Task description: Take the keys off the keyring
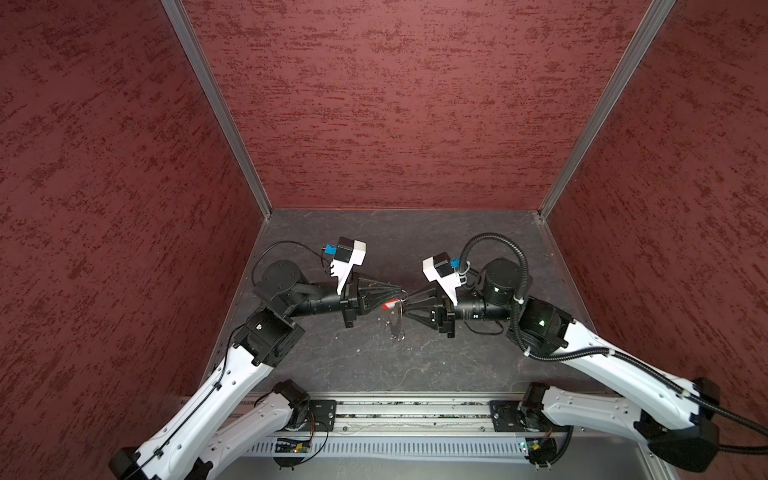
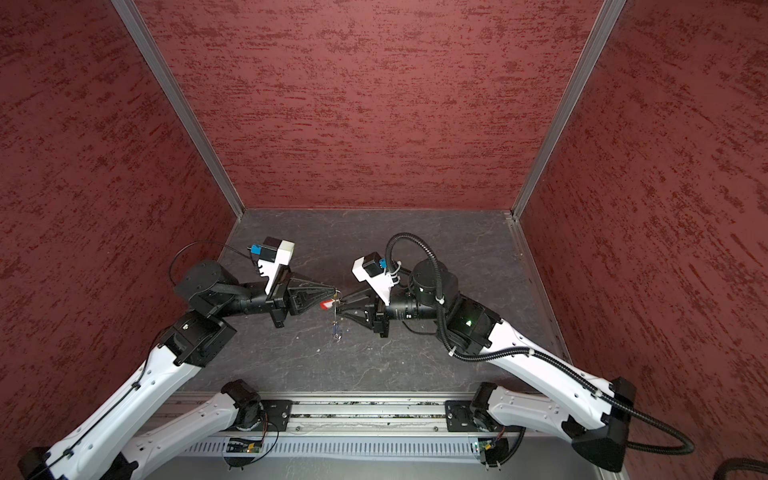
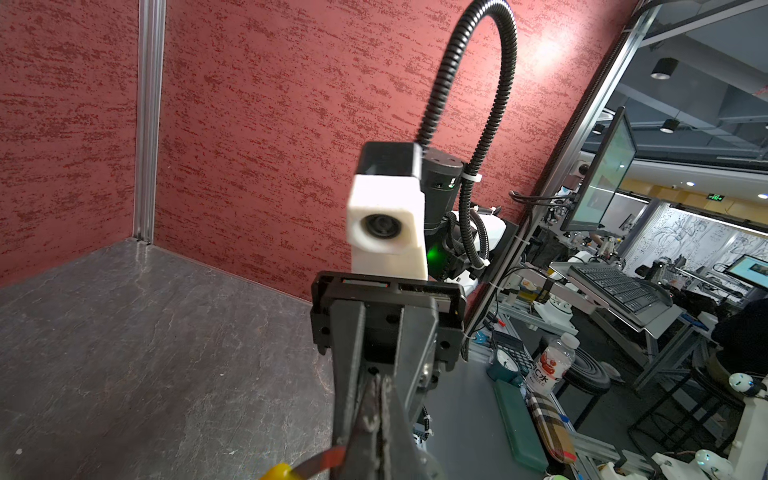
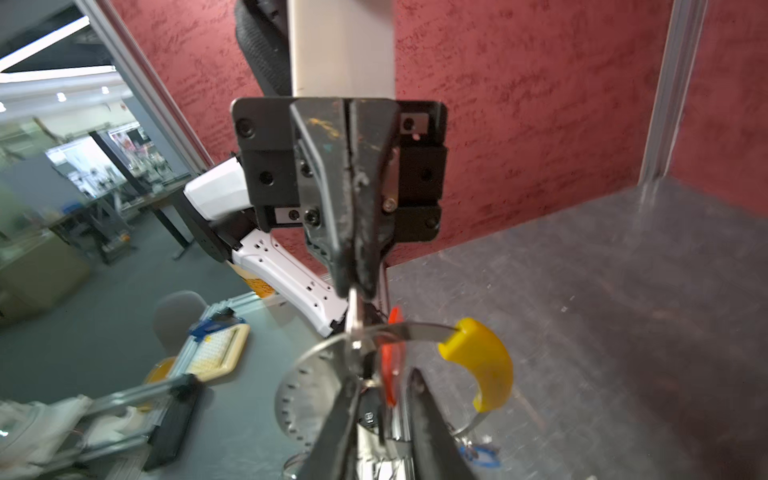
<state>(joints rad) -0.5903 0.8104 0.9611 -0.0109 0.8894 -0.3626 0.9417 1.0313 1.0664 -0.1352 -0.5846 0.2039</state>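
Observation:
Above the middle of the floor, my left gripper [image 1: 401, 290] [image 2: 335, 289] [image 3: 377, 386] is shut on the keyring's thin silver band [image 4: 415, 330]. That band runs to a curved yellow section [image 4: 478, 361]. The ring hangs from this grip, with the red-orange tag [image 1: 387, 306] [image 4: 390, 374] just below the fingertips and the blue tag [image 2: 336, 330] [image 4: 478, 454] lowest. My right gripper [image 1: 407, 303] [image 2: 340, 306] [image 4: 386, 399] faces the left one tip to tip. It is open, with the red-orange tag just beyond its fingertips [image 4: 428, 424]. The keys' dark metal blades are not clearly visible.
Red textured walls [image 1: 395, 104] close in the dark stone floor [image 1: 436, 361] on three sides. The arms' mounting rail [image 1: 407, 415] runs along the front edge. A black corrugated cable [image 1: 515, 257] loops over the right arm's wrist.

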